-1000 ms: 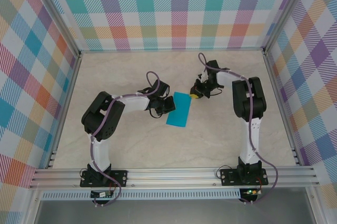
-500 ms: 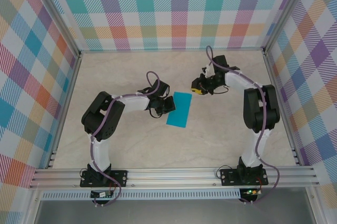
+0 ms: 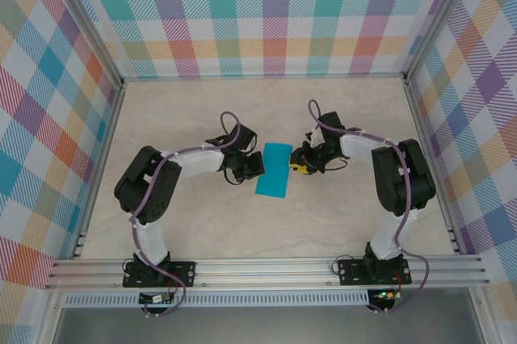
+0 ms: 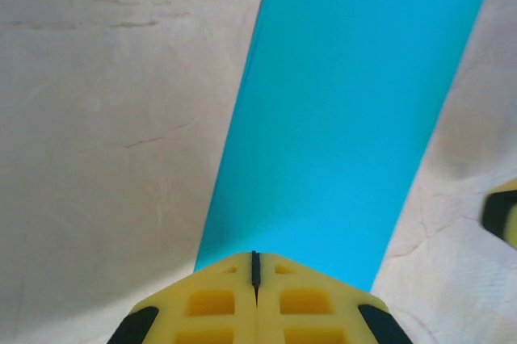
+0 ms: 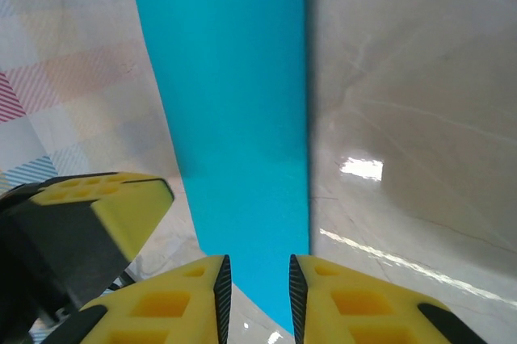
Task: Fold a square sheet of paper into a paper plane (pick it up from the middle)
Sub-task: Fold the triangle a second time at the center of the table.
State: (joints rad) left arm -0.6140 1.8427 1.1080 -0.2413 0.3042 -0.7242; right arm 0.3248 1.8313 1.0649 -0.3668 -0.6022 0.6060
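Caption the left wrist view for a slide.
Shut left gripper meets the near edge of the flat teal paper.

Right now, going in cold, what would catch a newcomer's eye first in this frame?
The teal-blue sheet of paper, a narrow rectangle lying flat mid-table. Next, two yellow-tipped pincers flank it: the left pincer closed at its left edge, the right pincer slightly open at its right edge. Pastel plaid walls surround everything.
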